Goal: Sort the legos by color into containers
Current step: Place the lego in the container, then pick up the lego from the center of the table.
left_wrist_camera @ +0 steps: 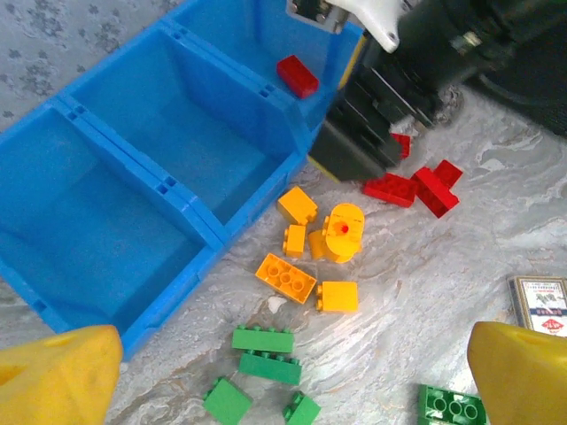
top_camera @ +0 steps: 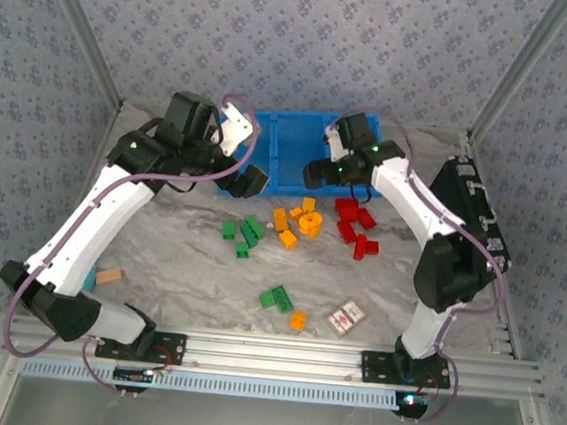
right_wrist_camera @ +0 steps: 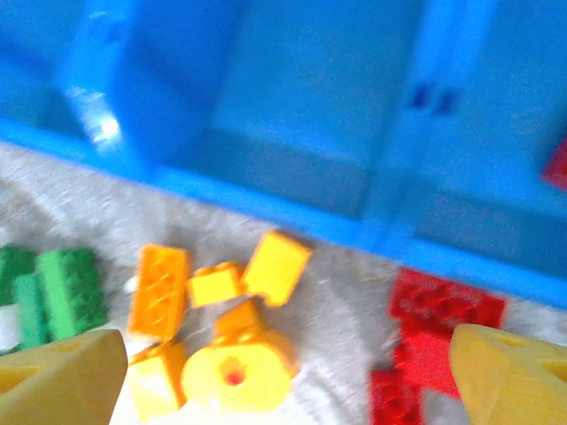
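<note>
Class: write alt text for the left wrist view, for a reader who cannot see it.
A blue three-compartment bin holds one red brick in its far compartment. Beside it on the marbled table lie orange-yellow bricks, green bricks and red bricks, with the right arm above them.

1. The bin (top_camera: 289, 153) I was working over was bright blue throughout.
2. One brick (left_wrist_camera: 297, 75) stood out red against that blue, and the other red bricks (top_camera: 354, 227) were the same shade.
3. The table (top_camera: 188, 264) was grey-white with marble veining.
4. The orange-yellow bricks (left_wrist_camera: 285, 275) included a ring (left_wrist_camera: 343, 232) with a red spot at its centre.
5. The green bricks (top_camera: 249, 231) were plain green.
6. The card (top_camera: 347, 317) was red and white.
7. The walls (top_camera: 310, 44) carried a pale blue-grey floral print.
8. The fingers (left_wrist_camera: 55, 376) of my left gripper (left_wrist_camera: 285, 376) were yellow.
</note>
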`<state>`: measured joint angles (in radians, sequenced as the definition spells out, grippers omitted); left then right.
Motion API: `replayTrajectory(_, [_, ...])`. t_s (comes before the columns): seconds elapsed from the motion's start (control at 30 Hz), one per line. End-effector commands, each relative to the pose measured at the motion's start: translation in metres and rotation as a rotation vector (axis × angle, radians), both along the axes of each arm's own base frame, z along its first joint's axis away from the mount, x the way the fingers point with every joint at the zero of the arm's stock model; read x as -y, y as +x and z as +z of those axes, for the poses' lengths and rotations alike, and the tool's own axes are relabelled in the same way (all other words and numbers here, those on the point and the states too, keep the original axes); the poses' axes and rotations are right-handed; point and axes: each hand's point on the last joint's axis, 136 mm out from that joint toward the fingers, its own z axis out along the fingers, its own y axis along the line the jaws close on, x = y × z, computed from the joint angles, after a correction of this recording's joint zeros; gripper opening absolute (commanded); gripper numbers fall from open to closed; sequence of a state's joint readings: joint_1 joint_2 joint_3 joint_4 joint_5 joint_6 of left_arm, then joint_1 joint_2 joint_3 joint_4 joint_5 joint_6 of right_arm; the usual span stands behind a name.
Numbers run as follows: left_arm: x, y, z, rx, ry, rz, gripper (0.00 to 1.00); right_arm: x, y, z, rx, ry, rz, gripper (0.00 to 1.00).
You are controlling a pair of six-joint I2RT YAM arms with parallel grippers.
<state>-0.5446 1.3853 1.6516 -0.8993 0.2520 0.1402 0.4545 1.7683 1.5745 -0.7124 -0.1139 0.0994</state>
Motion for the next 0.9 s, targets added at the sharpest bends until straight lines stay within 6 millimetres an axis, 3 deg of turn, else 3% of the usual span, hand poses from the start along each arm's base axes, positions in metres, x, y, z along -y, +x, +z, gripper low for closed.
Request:
replayTrajectory(0.0, [0.009, -0.002, -0.001, -0.006, -0.019, -0.047, 1.00, -0.010, -0.020, -0.034, -0.036, -0.054, 0.076, 0.99])
replayTrajectory(0.17, [0.008, -0.001, -0.003, -0.014, -0.015, -0.040, 1.00, -0.015, -0.039, -0.064, -0.101, -0.093, 0.088, 0.99])
replayTrajectory(0.6, [0.011, 0.000, -0.019, -0.047, -0.002, -0.049, 1.00, -0.031, -0.056, -0.104, -0.177, -0.184, 0.150, 0.99])
replayTrajectory(0.87, [0.009, -0.002, -0.022, -0.049, 0.005, -0.045, 1.00, -0.024, -0.051, -0.111, -0.182, -0.237, 0.090, 0.96])
